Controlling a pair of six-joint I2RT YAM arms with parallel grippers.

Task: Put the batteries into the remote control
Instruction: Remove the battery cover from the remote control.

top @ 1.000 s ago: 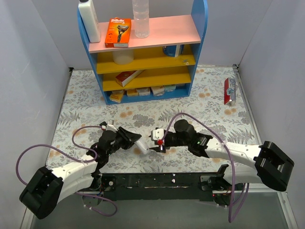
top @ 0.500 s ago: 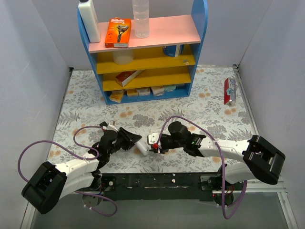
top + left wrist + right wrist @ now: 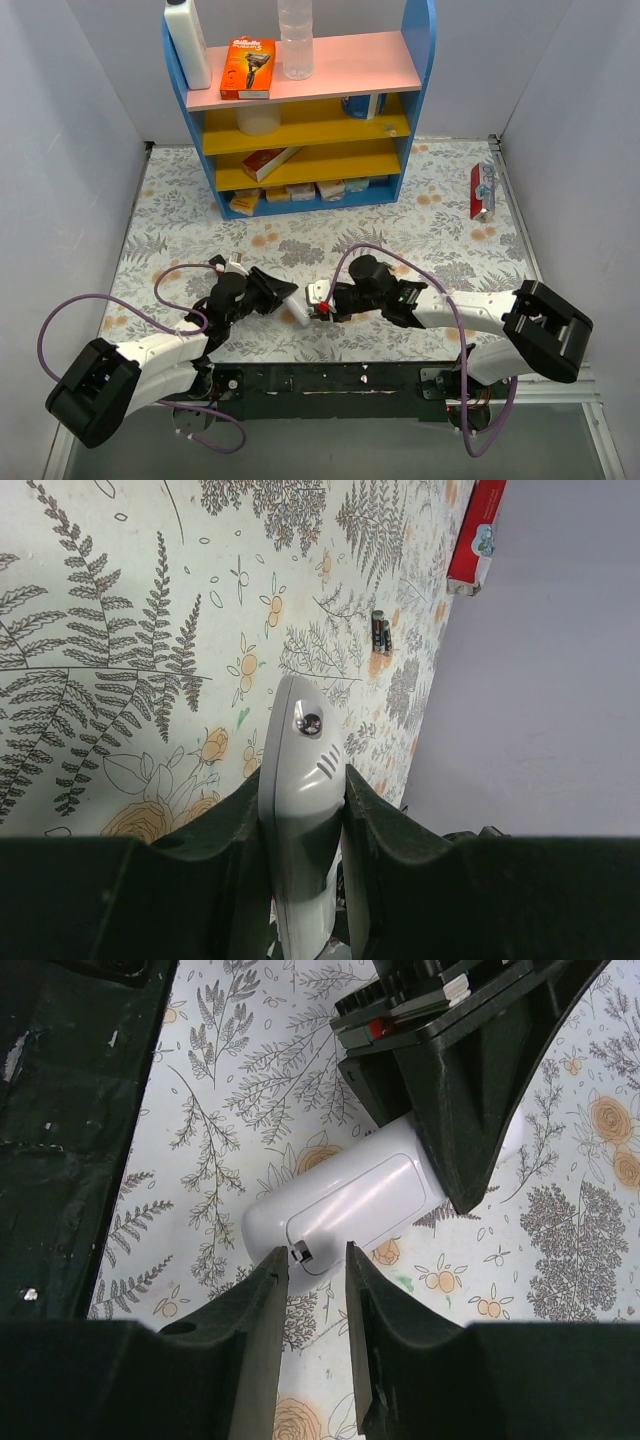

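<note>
My left gripper (image 3: 285,292) is shut on the white remote control (image 3: 298,312) and holds it above the flowered table. In the left wrist view the remote (image 3: 300,780) sits squeezed between both pads of the left gripper (image 3: 302,782). My right gripper (image 3: 322,303) is at the remote's free end. In the right wrist view the right gripper (image 3: 315,1253) stands narrowly open, and its fingertips (image 3: 278,1260) are at the small latch of the back cover on the remote (image 3: 345,1205). The batteries (image 3: 380,635) lie as small dark cylinders on the table farther off.
A blue shelf with a pink top (image 3: 300,110) stands at the back, carrying a bottle, a razor box and small packs. A red pack (image 3: 482,190) lies by the right wall. Grey walls close in on both sides. The black base rail (image 3: 330,380) runs along the near edge.
The right gripper has moved left up to the remote's end and its jaws have narrowed. The left gripper has kept its hold and hardly moved.
</note>
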